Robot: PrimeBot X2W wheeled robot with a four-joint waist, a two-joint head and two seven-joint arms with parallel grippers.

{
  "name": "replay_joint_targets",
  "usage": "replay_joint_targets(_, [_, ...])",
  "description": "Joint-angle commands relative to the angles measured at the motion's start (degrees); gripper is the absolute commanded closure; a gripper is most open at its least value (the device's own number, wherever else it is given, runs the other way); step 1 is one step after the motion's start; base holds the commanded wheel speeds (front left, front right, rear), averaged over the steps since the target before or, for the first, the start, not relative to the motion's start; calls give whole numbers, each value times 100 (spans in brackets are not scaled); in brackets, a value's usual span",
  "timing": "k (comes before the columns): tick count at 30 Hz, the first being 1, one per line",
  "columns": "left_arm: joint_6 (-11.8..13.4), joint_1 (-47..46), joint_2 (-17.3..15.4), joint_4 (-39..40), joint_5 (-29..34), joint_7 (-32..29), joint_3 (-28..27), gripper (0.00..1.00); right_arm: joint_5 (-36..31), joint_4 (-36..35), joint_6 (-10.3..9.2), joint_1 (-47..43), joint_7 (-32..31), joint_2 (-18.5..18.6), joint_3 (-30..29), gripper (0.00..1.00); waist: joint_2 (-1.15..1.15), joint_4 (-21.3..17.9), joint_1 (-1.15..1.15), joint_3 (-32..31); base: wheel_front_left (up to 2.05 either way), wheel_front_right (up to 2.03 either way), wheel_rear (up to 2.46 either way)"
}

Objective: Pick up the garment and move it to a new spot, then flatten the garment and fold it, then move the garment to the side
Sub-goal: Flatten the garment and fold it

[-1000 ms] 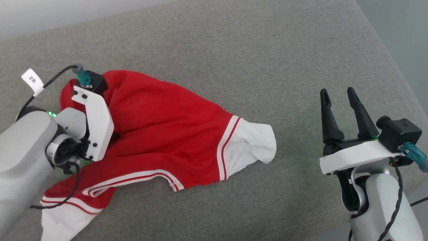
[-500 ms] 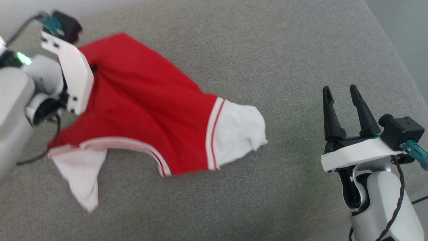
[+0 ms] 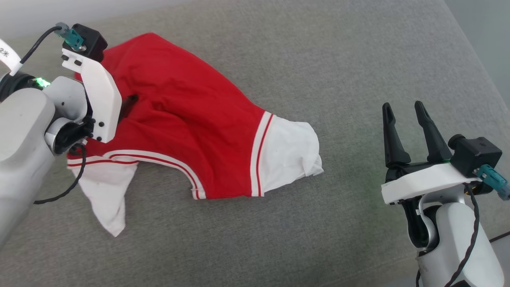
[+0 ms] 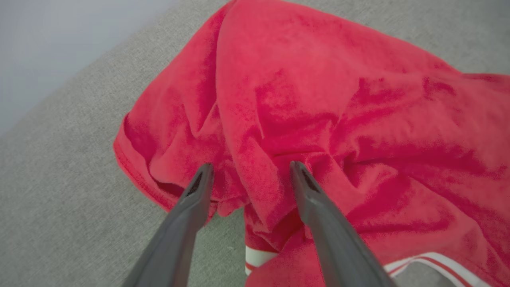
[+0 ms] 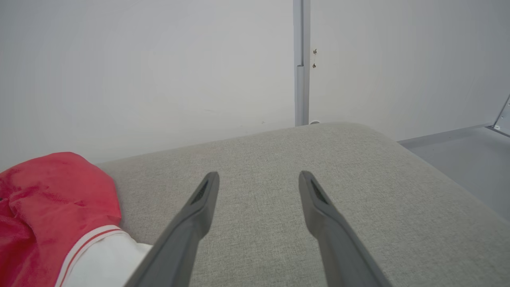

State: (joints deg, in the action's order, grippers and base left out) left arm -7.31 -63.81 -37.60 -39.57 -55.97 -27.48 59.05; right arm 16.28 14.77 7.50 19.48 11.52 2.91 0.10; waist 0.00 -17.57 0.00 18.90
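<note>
Cushion of grey woven upholstery [image 3: 303, 56] carries the bright red soft fabric garment [image 3: 191, 131] on its left half, rumpled, white sleeve ends [image 3: 289, 153] pointing one toward the middle, one toward the near edge. We judge the move to a new spot near done and flattening next, which calls for both arms to take opposite edges and draw the cloth taut. Left gripper [image 4: 251, 167], angled down over the garment's far left part, has its dark fingers apart astride a raised red fold [image 4: 255, 131], not pinching it; right gripper [image 3: 402, 107] stands well apart at right, fingers spread over bare cushion.
</note>
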Motion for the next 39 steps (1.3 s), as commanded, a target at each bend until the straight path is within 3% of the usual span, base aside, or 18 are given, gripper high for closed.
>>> replay_joint_targets(1, [-13, 76, -11, 35, -39, 14, -7, 0, -51, -5, -2, 2, -35, 2, -20, 0, 0, 81, 0, -81, 0, 0, 0])
replay_joint_targets(9, [7, 416, -247, 610, -329, 365, -92, 0, -240, -99, -2, -193, -319, 3, -70, 0, 0, 500, 0, -531, 0, 0, 0])
replay_joint_targets(17, [427, 1127, -560, 1341, -413, 1128, -272, 0, -343, -229, -2, -393, -583, 3, -108, 0, 0, 874, 0, -878, 0, 0, 0])
replay_joint_targets(31, [1317, 2830, -978, 2261, -378, 3805, -873, 0, -445, -258, -2, -603, -909, 2, -194, 0, 0, 1419, 0, -1204, 0, 0, 0])
replay_joint_targets(39, [1632, 3710, -924, 2707, -200, 4271, -1428, 0, -397, -146, -2, -696, -1261, 2, -382, 0, 0, 1719, 0, -1258, 0, 0, 0])
